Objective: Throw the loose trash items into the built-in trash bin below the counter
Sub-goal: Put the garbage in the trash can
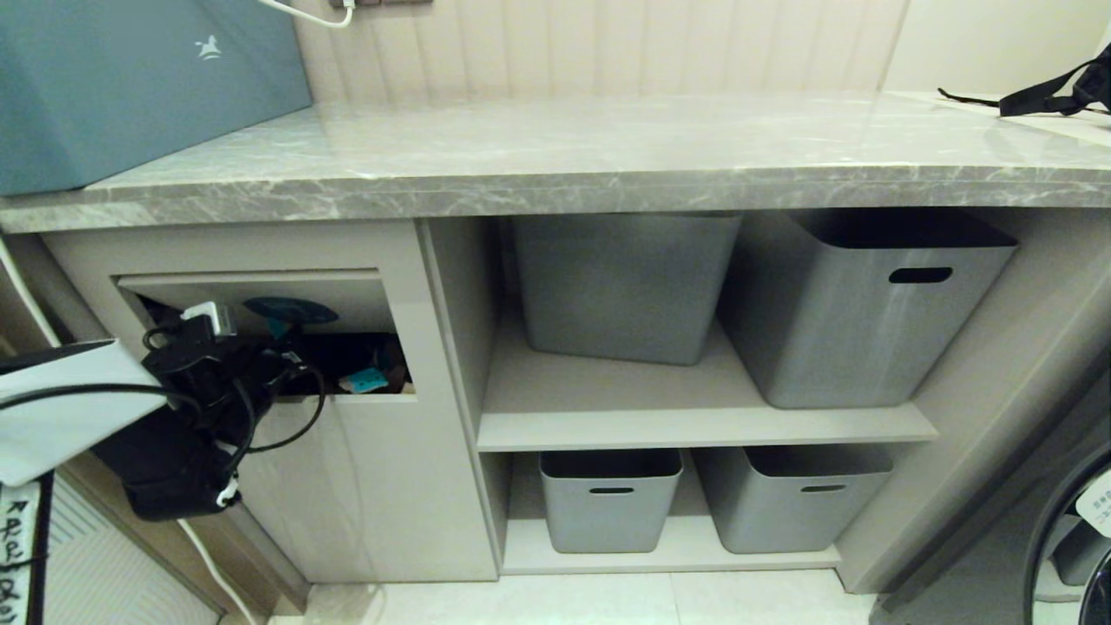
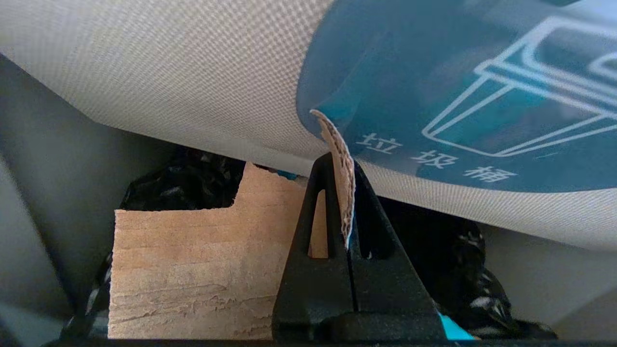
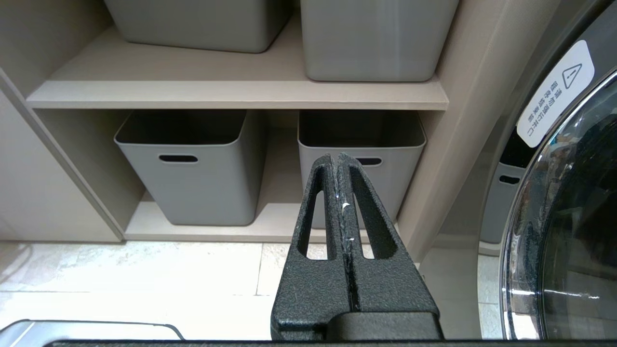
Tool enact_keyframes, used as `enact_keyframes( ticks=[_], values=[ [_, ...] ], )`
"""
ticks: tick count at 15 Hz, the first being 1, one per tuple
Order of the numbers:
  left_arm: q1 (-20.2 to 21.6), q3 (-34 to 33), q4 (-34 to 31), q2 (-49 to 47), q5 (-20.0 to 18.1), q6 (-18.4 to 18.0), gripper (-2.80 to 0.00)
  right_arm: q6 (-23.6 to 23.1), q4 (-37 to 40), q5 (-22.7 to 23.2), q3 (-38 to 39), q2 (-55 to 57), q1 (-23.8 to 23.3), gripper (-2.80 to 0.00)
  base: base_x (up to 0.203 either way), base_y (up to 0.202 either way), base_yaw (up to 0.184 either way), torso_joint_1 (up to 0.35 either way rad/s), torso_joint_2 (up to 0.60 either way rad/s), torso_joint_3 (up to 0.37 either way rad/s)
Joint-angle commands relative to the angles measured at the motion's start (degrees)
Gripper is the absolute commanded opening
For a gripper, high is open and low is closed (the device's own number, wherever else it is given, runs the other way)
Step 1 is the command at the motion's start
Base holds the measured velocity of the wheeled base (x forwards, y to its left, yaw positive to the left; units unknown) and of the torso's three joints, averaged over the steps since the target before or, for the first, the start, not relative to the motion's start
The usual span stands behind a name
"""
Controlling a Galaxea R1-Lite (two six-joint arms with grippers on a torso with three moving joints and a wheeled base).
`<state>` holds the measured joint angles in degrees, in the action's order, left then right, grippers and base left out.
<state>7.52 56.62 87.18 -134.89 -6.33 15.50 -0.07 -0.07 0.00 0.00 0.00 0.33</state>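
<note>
The built-in trash bin [image 1: 382, 486] sits under the grey marble counter [image 1: 608, 148]. Its flap [image 2: 193, 86], with the blue oval sticker [image 2: 458, 96], is tilted inward. My left arm [image 1: 208, 365] reaches into the opening. There my left gripper [image 2: 341, 161] is shut on a thin, curled scrap of brown cardboard [image 2: 332, 132], seen edge-on and touching the flap. A squarish cardboard scrap [image 2: 193, 270] lies inside the bin on the black liner [image 2: 188, 180]. My right gripper [image 3: 336, 156] is shut and empty, parked low in front of the lower shelf, outside the head view.
A teal-blue box [image 1: 130, 78] stands on the counter's left end. Grey storage tubs [image 1: 625, 286] [image 1: 608, 499] fill the open shelves to the right of the bin. A washing machine door [image 3: 569, 217] is at the far right. A black bag [image 1: 1076, 91] lies on the white ledge.
</note>
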Motion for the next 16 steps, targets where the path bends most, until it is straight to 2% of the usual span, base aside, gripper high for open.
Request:
enact_keyframes(
  ticks=[1,2,3,10,13,16],
  values=[
    [-0.01,1.67,0.48,-1.33,-0.07,-0.01,-2.8,-0.01,-0.01,0.0,0.0,-0.09,0.02,-2.8,0.0,0.0,0.0,0.0,0.0,0.0],
    [0.03,2.58,0.48,-1.83,-0.09,-0.03,-2.8,-0.01,-0.01,0.0,0.0,-0.09,0.02,-2.8,0.0,0.0,0.0,0.0,0.0,0.0],
    [-0.02,3.22,0.48,-1.92,-0.09,-0.03,0.0,-0.01,-0.01,0.0,0.0,-0.09,0.02,-2.8,0.0,0.0,0.0,0.0,0.0,0.0],
    [-1.11,3.1,0.48,-1.76,0.13,-0.12,0.0,-0.01,-0.01,0.0,0.0,-0.09,0.02,-2.8,0.0,0.0,0.0,0.0,0.0,0.0],
    [-0.88,-1.75,0.48,0.54,0.37,-0.23,0.0,-0.01,-0.01,0.0,0.0,-0.09,0.02,-2.8,0.0,0.0,0.0,0.0,0.0,0.0],
    [0.12,-12.32,0.48,6.83,0.63,-0.15,0.0,-0.01,-0.01,0.0,0.0,-0.09,0.02,-2.8,0.0,0.0,0.0,0.0,0.0,0.0]
  ],
)
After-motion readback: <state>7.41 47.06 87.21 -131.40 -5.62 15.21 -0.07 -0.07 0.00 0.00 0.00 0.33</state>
